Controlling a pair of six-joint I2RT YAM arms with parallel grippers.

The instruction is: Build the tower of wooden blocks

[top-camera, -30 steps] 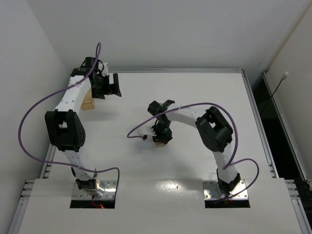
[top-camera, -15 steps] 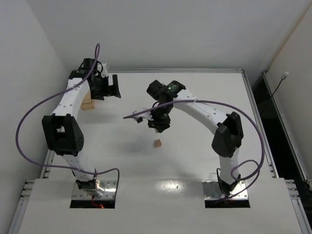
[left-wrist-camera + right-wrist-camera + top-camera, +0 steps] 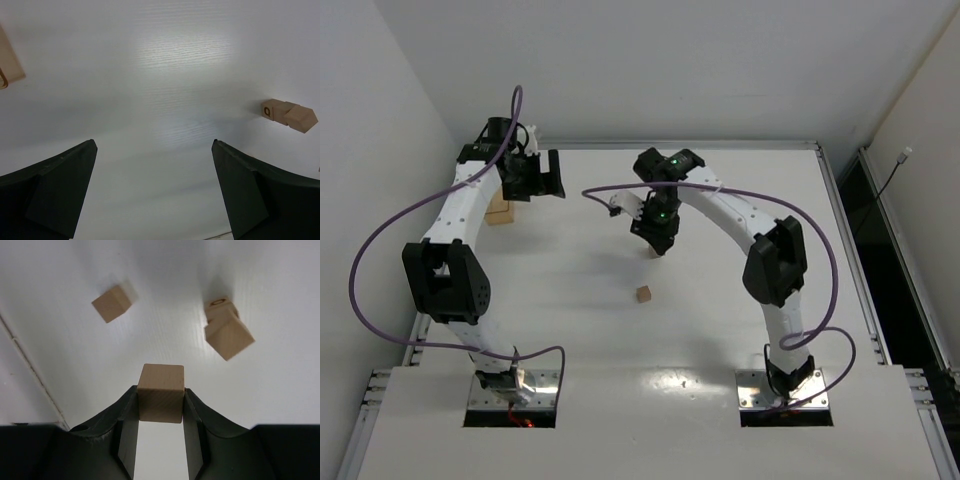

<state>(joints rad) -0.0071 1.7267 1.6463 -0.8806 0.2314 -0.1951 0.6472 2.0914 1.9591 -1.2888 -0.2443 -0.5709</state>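
**A:** Where do things stand?

**B:** The right end effector (image 3: 160,396) (image 3: 658,228) is pinching a small plain light-tan wooden cube (image 3: 160,385) between its dark fingers, lifted off the white surface (image 3: 580,290); the wood block tower (image 3: 229,337) (image 3: 300,119), so far two tan cubes touching, one stamped with a round letter, sits ahead of the held cube and off to one side, not beneath it.

**A:** And the rest?

**B:** A loose tan wooden cube (image 3: 643,294) (image 3: 112,303) lies apart from the tower; the left end effector (image 3: 153,145) (image 3: 545,175) hangs well apart from the tower, fingers spread wide with nothing between them; a flat tan wooden tray (image 3: 500,210) lies farther from the tower again, cut off at the edge of the left wrist view.

**A:** What could go wrong?

**B:** The tower's plain cube looks twisted against the lettered one; I judge that a cube set down off-centre would tip or shove it. The fingers are bulkier than any cube, so a descent too close to the tower could clip it; a release from too high could let the cube bounce away.

**A:** What can't you make out?

**B:** Whether the two cubes are stacked or merely side by side; neither wrist view settles it. In the top view the tower is lost beside the right arm; the letter could be O or Q; the held cube's underside is hidden.
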